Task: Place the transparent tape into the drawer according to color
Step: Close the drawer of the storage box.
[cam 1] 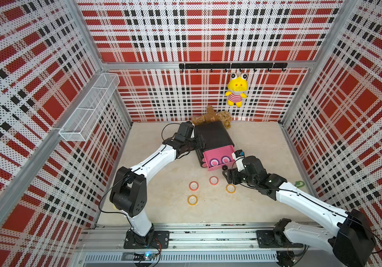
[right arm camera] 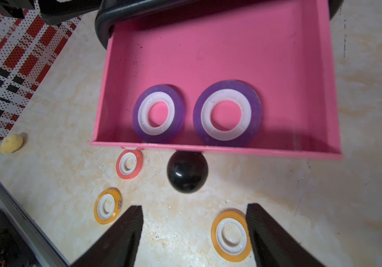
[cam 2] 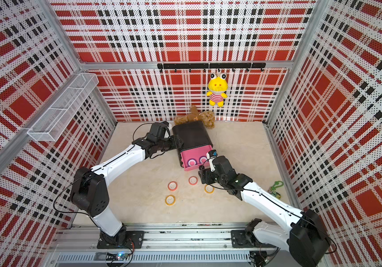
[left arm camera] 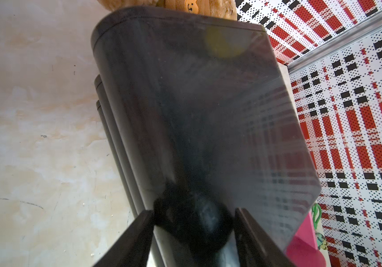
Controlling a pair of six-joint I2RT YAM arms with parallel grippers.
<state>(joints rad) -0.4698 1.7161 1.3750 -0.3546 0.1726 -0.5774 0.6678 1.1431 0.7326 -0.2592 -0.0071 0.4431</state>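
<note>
We judge the job about a third done; the black cabinet stands on the worktop with its top drawer pulled out, and both purple tape rings lie flat inside it, side by side near the front wall; the two lower drawers look pushed in. Four rings wait on the worktop in front of the cabinet: two red-orange and two yellow-orange, all apart from each other.

The right end effector hovers with its jaws apart and empty, just short of the open drawer's black knob; the left end effector rests against the cabinet's top edge, and we cannot tell whether it grips anything, since only a dark blur sits between its jaws.

We read no brand or writing anywhere; one yellow-orange ring carries a small dark mark, too small to make out.
</note>
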